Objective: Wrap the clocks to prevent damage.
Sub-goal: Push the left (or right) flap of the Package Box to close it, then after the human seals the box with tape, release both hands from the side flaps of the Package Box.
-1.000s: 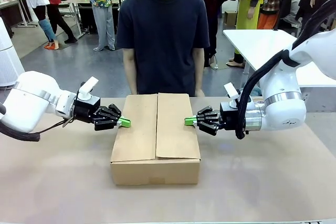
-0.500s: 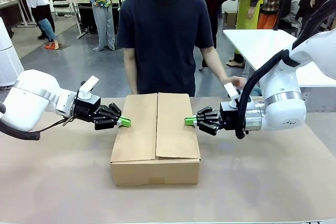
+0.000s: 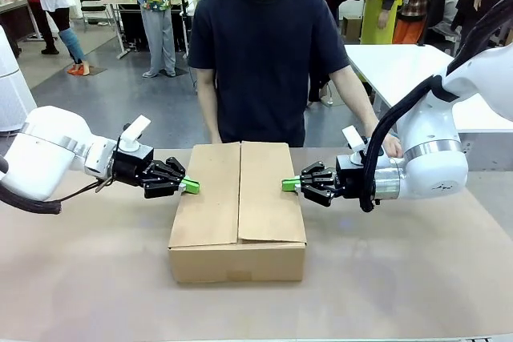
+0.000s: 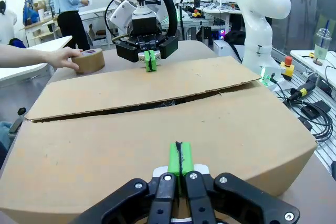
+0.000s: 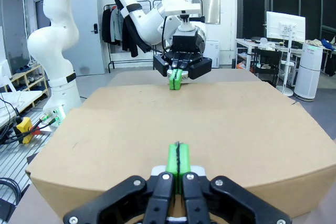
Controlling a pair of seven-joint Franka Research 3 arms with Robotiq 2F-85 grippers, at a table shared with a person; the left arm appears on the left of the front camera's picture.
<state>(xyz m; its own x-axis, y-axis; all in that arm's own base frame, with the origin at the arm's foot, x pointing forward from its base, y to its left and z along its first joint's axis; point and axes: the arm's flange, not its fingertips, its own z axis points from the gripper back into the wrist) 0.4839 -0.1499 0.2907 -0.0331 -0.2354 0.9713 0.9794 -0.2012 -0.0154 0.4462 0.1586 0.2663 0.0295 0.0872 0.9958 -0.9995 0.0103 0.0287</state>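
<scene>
The clocks are hidden from view. A closed cardboard box (image 3: 238, 202) sits mid-table, its two top flaps meeting along a seam (image 4: 136, 106). My left gripper (image 3: 192, 187) is shut, its green fingertips at the left edge of the box top. My right gripper (image 3: 288, 185) is shut too, its tips at the right edge. The left wrist view has my left gripper (image 4: 180, 158) over the near flap, with the right gripper (image 4: 150, 60) facing it across the box. From the right wrist, my right gripper (image 5: 177, 159) points at the left gripper (image 5: 176, 78).
A person in a dark shirt stands at the far side. One hand (image 4: 65, 57) rests on a brown tape roll (image 4: 89, 60) on the table behind my right arm (image 3: 425, 162). Bare brown tabletop (image 3: 385, 270) surrounds the box.
The person has shifted to the right and stretched a hand down to the table behind my right arm. Both grippers and the box stay where they were.
</scene>
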